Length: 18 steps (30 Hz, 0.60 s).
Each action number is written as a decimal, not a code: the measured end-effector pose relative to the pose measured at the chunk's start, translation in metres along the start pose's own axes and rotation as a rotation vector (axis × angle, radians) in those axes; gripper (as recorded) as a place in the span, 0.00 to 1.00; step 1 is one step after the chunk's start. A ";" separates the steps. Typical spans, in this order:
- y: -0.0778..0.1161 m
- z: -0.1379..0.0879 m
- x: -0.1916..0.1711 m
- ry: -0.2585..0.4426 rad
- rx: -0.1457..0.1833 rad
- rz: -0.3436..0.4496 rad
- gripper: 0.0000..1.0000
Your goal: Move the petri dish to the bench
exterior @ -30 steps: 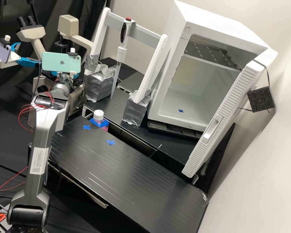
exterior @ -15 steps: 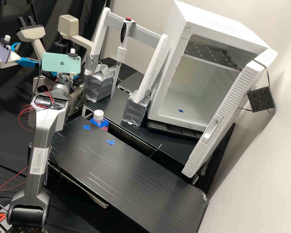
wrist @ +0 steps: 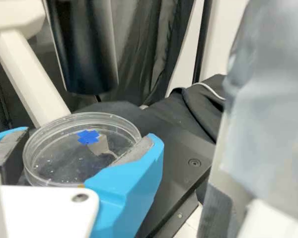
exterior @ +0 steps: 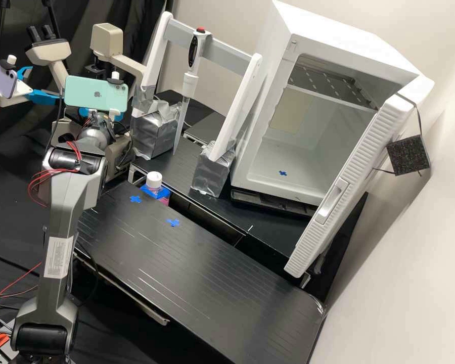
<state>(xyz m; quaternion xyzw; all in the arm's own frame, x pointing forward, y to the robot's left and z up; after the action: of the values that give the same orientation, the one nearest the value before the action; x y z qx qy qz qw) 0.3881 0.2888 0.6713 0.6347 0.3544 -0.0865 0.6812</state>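
Observation:
In the high view my gripper (exterior: 100,114) is partly hidden behind the green phone, at the microscope. The wrist view shows the gripper (wrist: 82,156) shut on the clear round petri dish (wrist: 64,119), one blue finger on either side of its rim. Through the dish's clear bottom a blue cross mark shows. I cannot tell whether the dish touches the dark microscope stage (wrist: 184,144) under it. The black bench (exterior: 187,273) with two blue crosses lies at the front in the high view.
A microscope (exterior: 106,40) surrounds the gripper's place. On the bench's far side are a capped bottle (exterior: 154,180), a pipette (exterior: 189,81) on a white stand (exterior: 235,108) with taped feet, and an open white incubator (exterior: 268,167). A second arm (exterior: 15,93) is at the left.
The arm's wrist and the green phone have shifted slightly, the phone's left side rising a little, and the forearm has moved slightly left. Bench and incubator look the same.

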 end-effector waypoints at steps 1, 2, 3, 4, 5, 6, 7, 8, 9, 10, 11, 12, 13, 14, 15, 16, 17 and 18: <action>0.003 -0.003 -0.003 0.007 -0.001 0.006 0.00; 0.005 -0.006 -0.006 0.020 -0.002 0.013 0.00; 0.007 -0.009 -0.007 0.029 -0.002 0.019 0.00; 0.009 -0.012 -0.009 0.044 -0.003 0.026 0.00; 0.010 -0.013 -0.010 0.049 -0.003 0.029 0.00; 0.011 -0.014 -0.011 0.050 -0.004 0.031 0.00; 0.010 -0.013 -0.011 0.048 -0.003 0.029 0.00; 0.009 -0.012 -0.011 0.047 -0.003 0.025 0.00; 0.008 -0.011 -0.012 0.043 -0.002 0.021 0.00; 0.006 -0.010 -0.012 0.039 -0.001 0.017 0.00; 0.004 -0.008 -0.014 0.033 0.000 0.009 0.00; 0.002 -0.006 -0.014 0.029 -0.002 0.004 0.00; 0.002 -0.006 -0.016 0.025 -0.004 0.002 0.00; 0.001 -0.005 -0.016 0.021 -0.006 -0.001 0.00; 0.001 -0.006 -0.016 0.020 -0.008 -0.001 0.00; 0.001 -0.005 -0.016 0.017 -0.008 -0.002 0.00; 0.001 -0.005 -0.016 0.015 -0.008 -0.002 0.00; 0.001 -0.005 -0.016 0.015 -0.008 -0.002 0.00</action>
<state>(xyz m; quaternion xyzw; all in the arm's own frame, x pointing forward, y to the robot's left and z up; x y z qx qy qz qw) 0.3750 0.2884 0.6823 0.6321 0.3606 -0.0809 0.6811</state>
